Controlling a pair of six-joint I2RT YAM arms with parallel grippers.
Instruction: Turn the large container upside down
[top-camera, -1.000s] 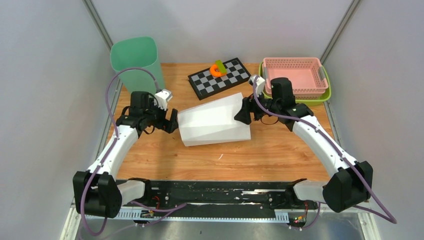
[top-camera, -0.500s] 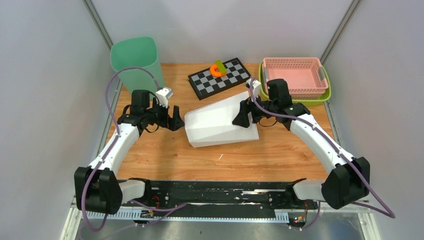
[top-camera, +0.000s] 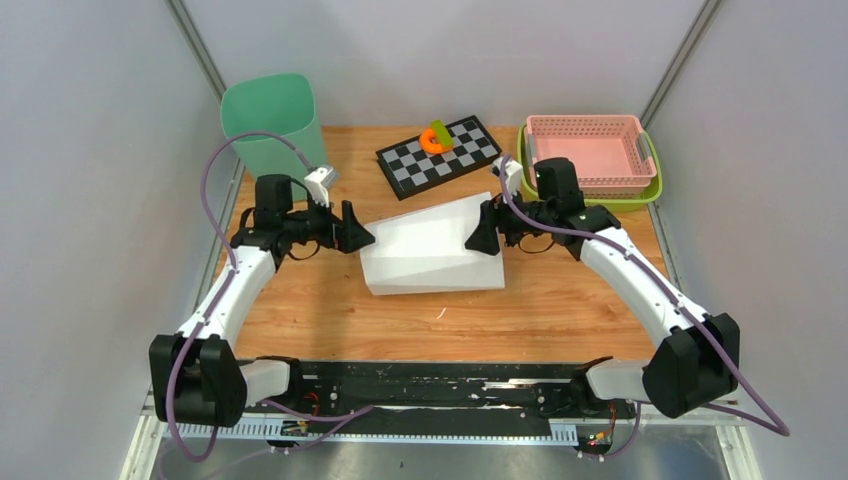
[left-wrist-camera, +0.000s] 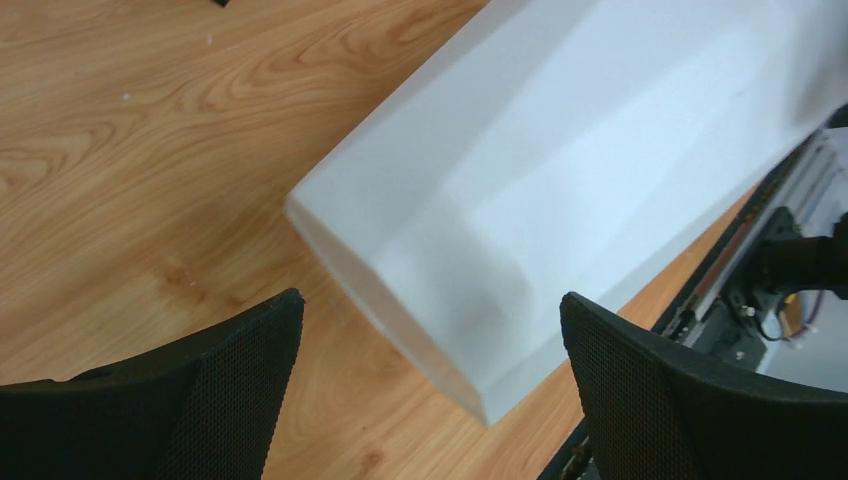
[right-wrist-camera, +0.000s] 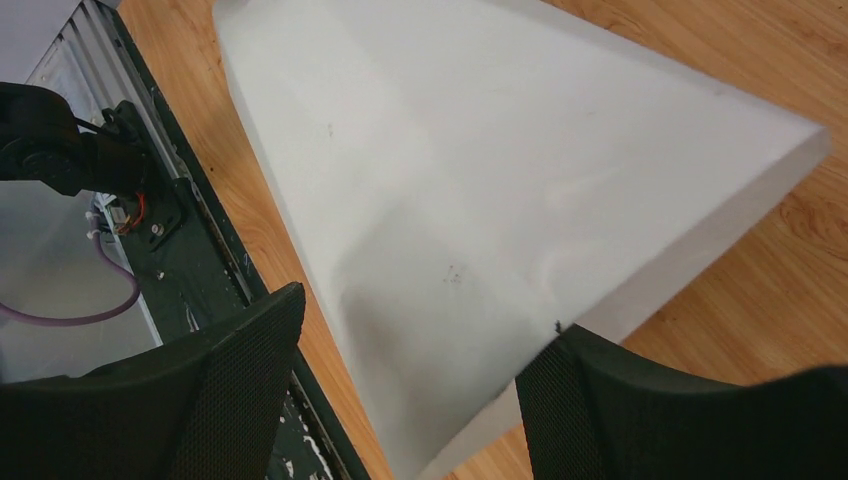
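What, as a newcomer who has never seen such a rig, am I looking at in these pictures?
Two robot arms are bolted at the near edge of a table, each ending in a two-finger gripper. One picture looks down from above; the other two come from wrist cameras, so the black shapes are fingers. On the table: a white container on its side, a green bin, a checkerboard with an orange piece, a pink basket. The left gripper is open at one end of the container; the right gripper straddles the other, grip unclear.

Centre blocked: white container; checkerboard behind; bare table free in front.
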